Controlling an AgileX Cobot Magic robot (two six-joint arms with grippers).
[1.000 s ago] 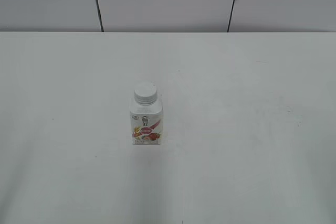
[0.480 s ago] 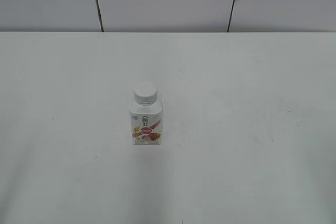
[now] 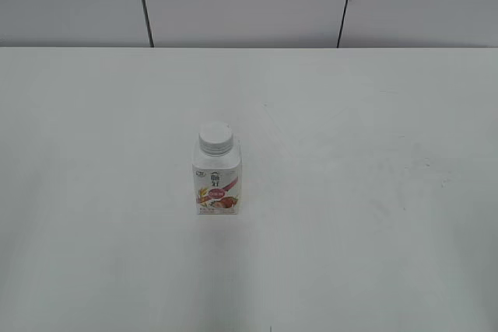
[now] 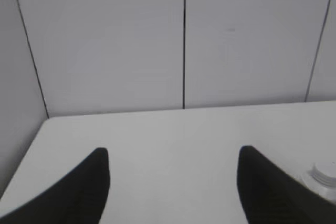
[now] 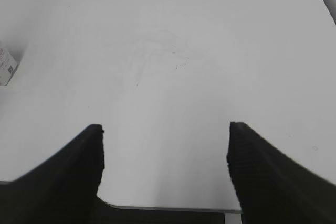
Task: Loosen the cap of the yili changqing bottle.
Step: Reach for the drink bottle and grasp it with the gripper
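Observation:
The yili changqing bottle (image 3: 216, 184) stands upright near the middle of the white table, white with a red-pink label. Its ribbed white cap (image 3: 215, 138) sits on the neck. Neither gripper shows in the exterior view. In the left wrist view my left gripper (image 4: 173, 153) is open and empty above the table, and the cap (image 4: 324, 173) shows at the right edge beside the right finger. In the right wrist view my right gripper (image 5: 165, 127) is open and empty over the table's near edge, with a corner of the bottle (image 5: 6, 65) at the far left.
The white table (image 3: 366, 192) runs back to a grey panelled wall (image 3: 249, 1). Its front edge (image 5: 168, 208) shows in the right wrist view, its left corner (image 4: 44, 124) in the left wrist view.

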